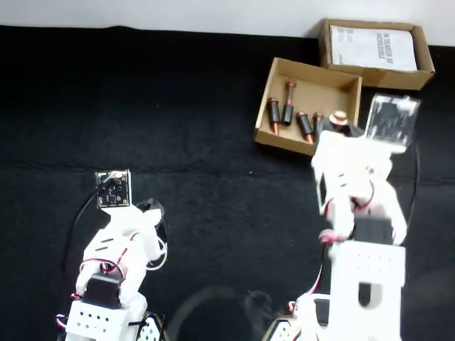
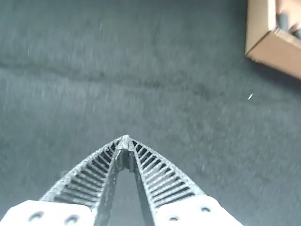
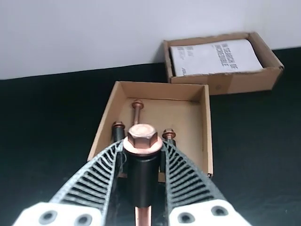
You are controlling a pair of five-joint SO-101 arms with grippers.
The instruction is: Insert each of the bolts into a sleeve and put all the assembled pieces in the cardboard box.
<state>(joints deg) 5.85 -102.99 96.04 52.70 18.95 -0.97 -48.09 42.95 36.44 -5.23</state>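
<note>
Black cloth covers the bench (image 1: pixel 178 121), with a white wall behind it. From the high view, an open brown cardboard box (image 1: pixel 283 141) holds four copper bolts in black sleeves (image 1: pixel 274 114) lying on its floor. The right wrist view shows three of them, past the piece it carries. The right gripper (image 3: pixel 142 141) is clamped on a copper hex-head bolt seated in a black cylindrical sleeve (image 3: pixel 141 176), held above the box. The left gripper (image 2: pixel 124 143) has its ribbed fingers pressed together with nothing between them, above bare cloth and well apart from the box, whose corner shows at the edge of its own view. Just behind the box sits a second cardboard box (image 1: pixel 384 78) holding a white printed sheet (image 1: pixel 373 46).
</note>
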